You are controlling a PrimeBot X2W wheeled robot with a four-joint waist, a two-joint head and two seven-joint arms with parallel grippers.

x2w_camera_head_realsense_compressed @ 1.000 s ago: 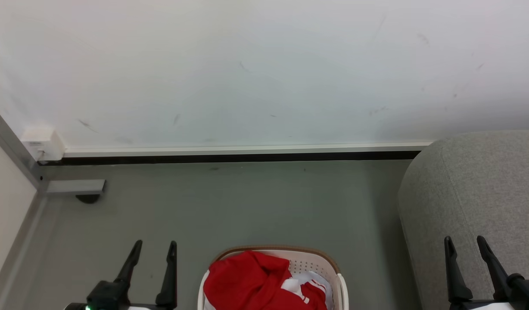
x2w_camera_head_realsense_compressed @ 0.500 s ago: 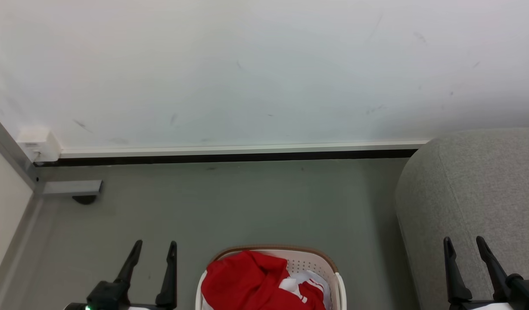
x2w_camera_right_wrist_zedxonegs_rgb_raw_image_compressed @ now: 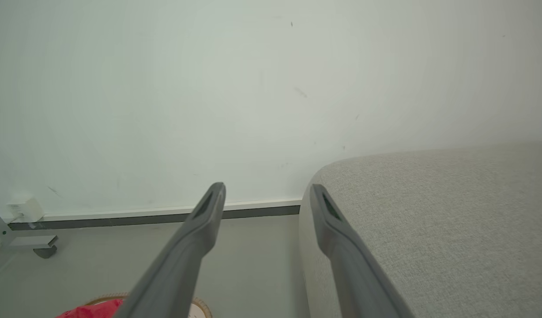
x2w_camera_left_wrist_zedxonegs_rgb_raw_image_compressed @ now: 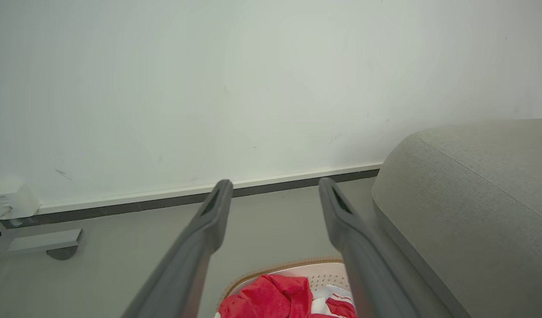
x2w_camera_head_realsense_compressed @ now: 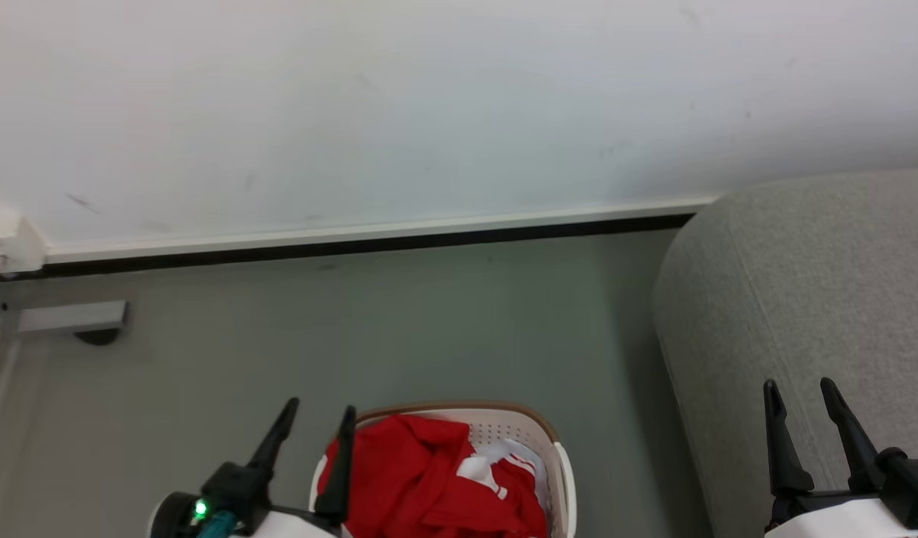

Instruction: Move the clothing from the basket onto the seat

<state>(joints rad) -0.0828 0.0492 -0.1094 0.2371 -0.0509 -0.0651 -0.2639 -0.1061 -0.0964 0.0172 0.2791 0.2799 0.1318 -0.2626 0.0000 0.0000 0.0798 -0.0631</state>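
Observation:
Red clothing [x2w_camera_head_realsense_compressed: 421,486] with white trim fills the cream basket [x2w_camera_head_realsense_compressed: 522,437] on the floor at the bottom centre of the head view. The basket [x2w_camera_left_wrist_zedxonegs_rgb_raw_image_compressed: 319,270] with its clothing [x2w_camera_left_wrist_zedxonegs_rgb_raw_image_compressed: 275,300] also sits low in the left wrist view. To the right stands the light-grey seat [x2w_camera_head_realsense_compressed: 818,299], which spreads across the right wrist view [x2w_camera_right_wrist_zedxonegs_rgb_raw_image_compressed: 430,212] too. My left gripper [x2w_camera_head_realsense_compressed: 317,415] is open above the basket's left rim, with nothing between its fingers. My right gripper [x2w_camera_head_realsense_compressed: 799,392] is open over the seat's front edge, also empty.
A white wall [x2w_camera_head_realsense_compressed: 429,112] with a pale skirting strip and dark gap [x2w_camera_head_realsense_compressed: 354,243] runs behind the grey floor [x2w_camera_head_realsense_compressed: 354,329]. A metal frame foot [x2w_camera_head_realsense_compressed: 70,321] stands at the far left by the wall.
The camera has turned, shifting the scene left and up. My left gripper has moved right, from beside the basket to over its left rim. The right gripper holds its pose.

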